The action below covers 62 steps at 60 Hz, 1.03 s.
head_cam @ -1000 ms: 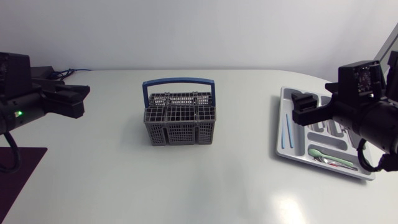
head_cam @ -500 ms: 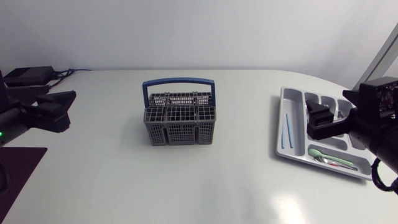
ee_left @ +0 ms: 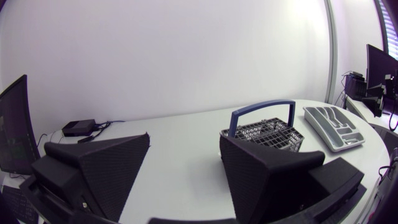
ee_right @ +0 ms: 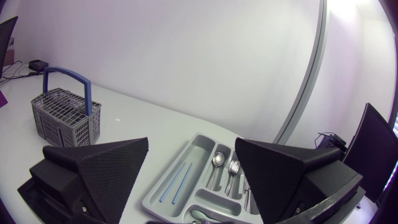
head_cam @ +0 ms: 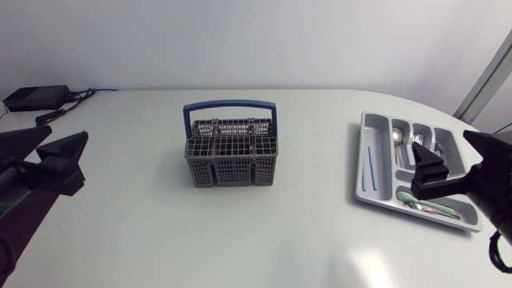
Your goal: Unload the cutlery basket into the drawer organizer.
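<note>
On the counter [head_cam: 144, 232], the basket [head_cam: 231, 160] looks empty and the organizer [head_cam: 362, 160] holds cutlery [head_cam: 398, 138]. The left gripper [ee_left: 185, 137] and right gripper [ee_right: 191, 142] have fingers spread, holding nothing, so unloading seems finished.

Left arm [head_cam: 14, 180]: entering at the left edge of the head view, only the dark last link and tool showing. Left gripper [head_cam: 69, 132]: held about level, wedge tips aimed toward the middle. Left fingers [ee_left: 106, 168] spread wide apart (gap plain in the left wrist view).

Right arm [head_cam: 490, 188]: entering at the right edge of the head view, last link low in the corner. Right gripper [head_cam: 440, 141]: aimed inward, tips dipped slightly. Right fingers [ee_right: 99, 165] likewise parted wide, broad textured inner faces turned toward each other.

Both grippers well apart, one at each side.
</note>
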Tool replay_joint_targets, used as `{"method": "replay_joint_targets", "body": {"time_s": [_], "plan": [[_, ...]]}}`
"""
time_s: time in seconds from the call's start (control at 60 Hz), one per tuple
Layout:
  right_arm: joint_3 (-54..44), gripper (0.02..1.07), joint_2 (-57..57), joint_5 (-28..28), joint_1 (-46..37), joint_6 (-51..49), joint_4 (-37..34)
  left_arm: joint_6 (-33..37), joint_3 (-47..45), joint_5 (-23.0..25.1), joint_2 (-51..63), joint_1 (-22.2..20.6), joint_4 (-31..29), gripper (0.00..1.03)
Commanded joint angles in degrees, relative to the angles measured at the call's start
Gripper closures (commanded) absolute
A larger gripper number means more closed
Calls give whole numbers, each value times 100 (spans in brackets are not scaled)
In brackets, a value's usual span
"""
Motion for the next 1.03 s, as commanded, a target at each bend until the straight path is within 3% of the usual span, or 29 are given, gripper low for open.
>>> {"method": "replay_joint_targets", "body": {"time_s": [0.0, 0.783, 1.017], "plan": [[-301, 7, -226, -80, -94, 141, 103, -35, -338, -43, -216, 80, 139, 5], [-2115, 7, -2350, -1109, -872, 1523, 413, -618, -2678, -101, -2290, 426, 1140, 5], [-2134, 7, -2373, -1120, -880, 1538, 416, -624, -2703, -102, -2311, 429, 1151, 5]]}}
